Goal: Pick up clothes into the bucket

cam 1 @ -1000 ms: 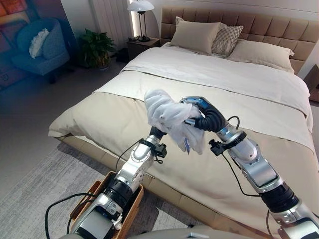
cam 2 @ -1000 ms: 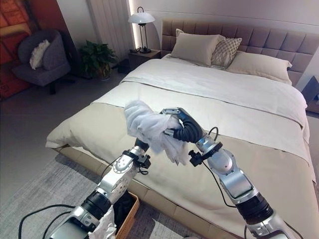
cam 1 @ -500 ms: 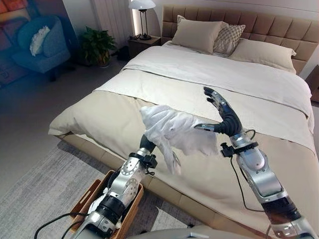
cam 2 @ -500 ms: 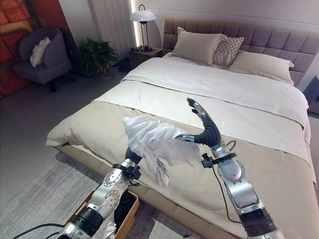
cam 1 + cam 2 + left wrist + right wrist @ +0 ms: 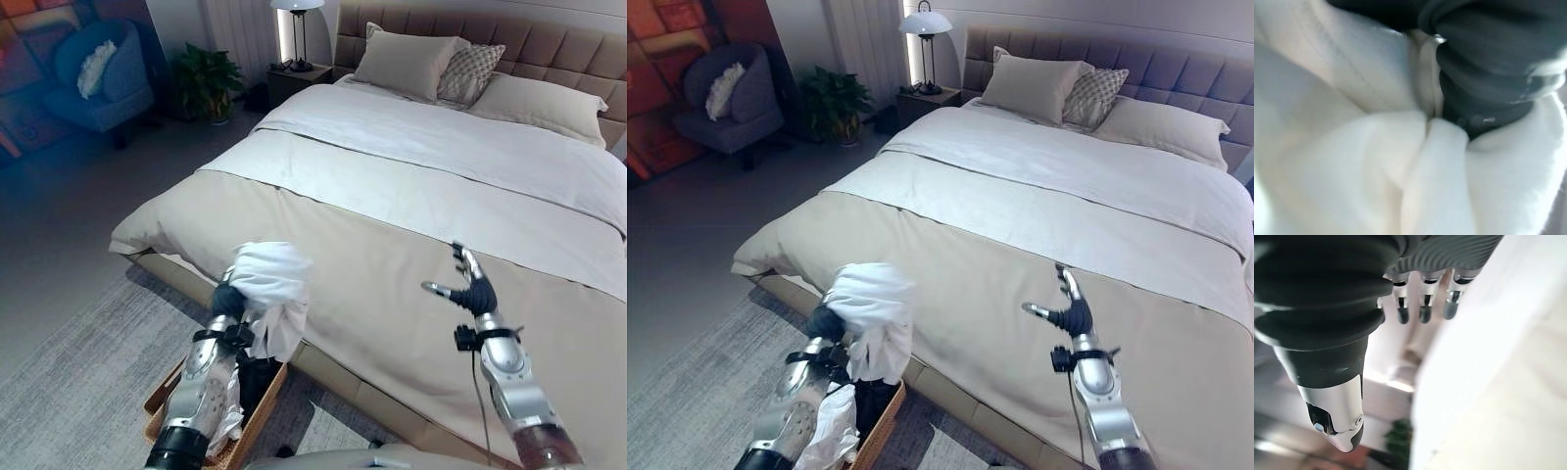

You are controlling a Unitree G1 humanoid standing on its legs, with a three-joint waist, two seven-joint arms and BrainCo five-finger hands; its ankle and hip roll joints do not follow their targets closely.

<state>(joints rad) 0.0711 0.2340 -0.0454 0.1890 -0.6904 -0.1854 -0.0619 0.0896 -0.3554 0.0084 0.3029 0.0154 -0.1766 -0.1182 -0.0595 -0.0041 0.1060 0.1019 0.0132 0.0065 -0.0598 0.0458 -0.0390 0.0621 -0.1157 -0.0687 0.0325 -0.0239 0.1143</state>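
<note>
Left robot hand buried in a bunched white cloth garment, dark ribbed wrist cover just showing below the bundle; whether the fingers curl round it cannot be told, hidden under the folds. Garment raised just above the woven brown wicker basket beside the bed's foot edge, with more white cloth already hanging over the basket rim. Close against the dark cover in the left wrist view, soft white folds. Right robot hand spread wide, fingers straight, thumb out, holding nothing, above the beige quilted bed cover well right of the basket. In the right wrist view, straight dark-tipped fingers. No readable writing. Grey patterned rug stretching left of the basket, with open floor.
</note>
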